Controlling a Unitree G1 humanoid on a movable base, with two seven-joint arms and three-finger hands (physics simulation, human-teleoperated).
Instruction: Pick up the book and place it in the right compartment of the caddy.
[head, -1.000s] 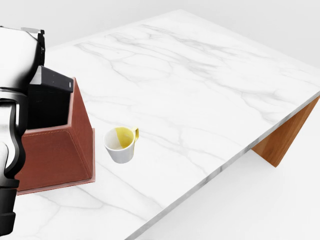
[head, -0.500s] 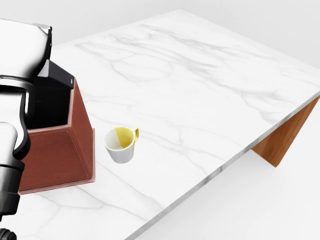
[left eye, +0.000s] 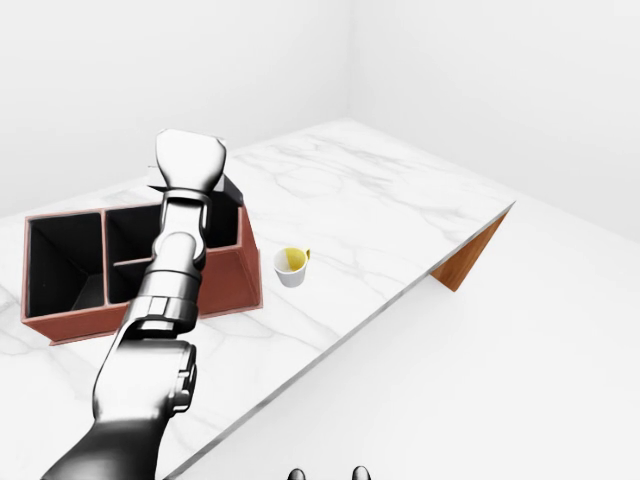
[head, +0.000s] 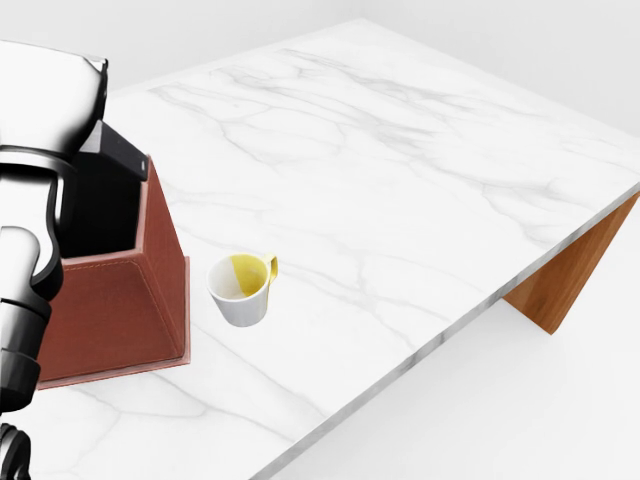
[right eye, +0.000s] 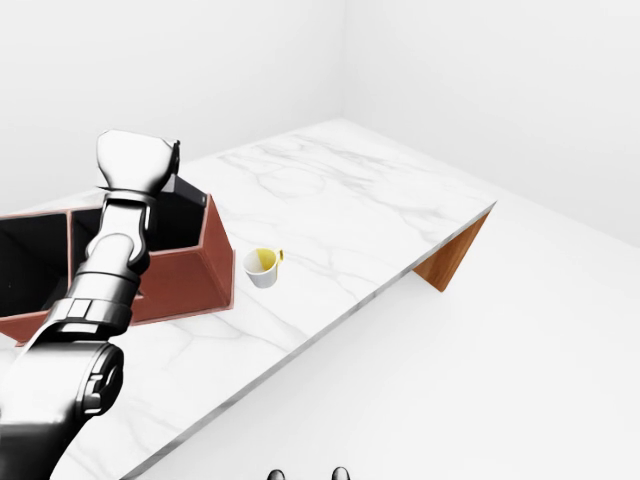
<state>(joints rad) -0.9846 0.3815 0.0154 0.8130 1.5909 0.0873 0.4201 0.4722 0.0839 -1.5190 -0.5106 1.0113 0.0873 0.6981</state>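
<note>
Left-eye view: my left hand (left eye: 190, 160) hangs over the caddy (left eye: 225, 290), its right compartment still in view; finger state I cannot tell. Head view: the dark book (head: 118, 150) stands tilted in that end, cup (head: 240, 290) beside. Right-eye view: the table (right eye: 350, 210).

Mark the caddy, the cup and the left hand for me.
caddy (left eye: 228, 290): left-eye view, its brown outer wall.
cup (head: 240, 295): head view, its white side.
left hand (left eye: 190, 160): left-eye view, the hand's silver shell above the caddy.
</note>
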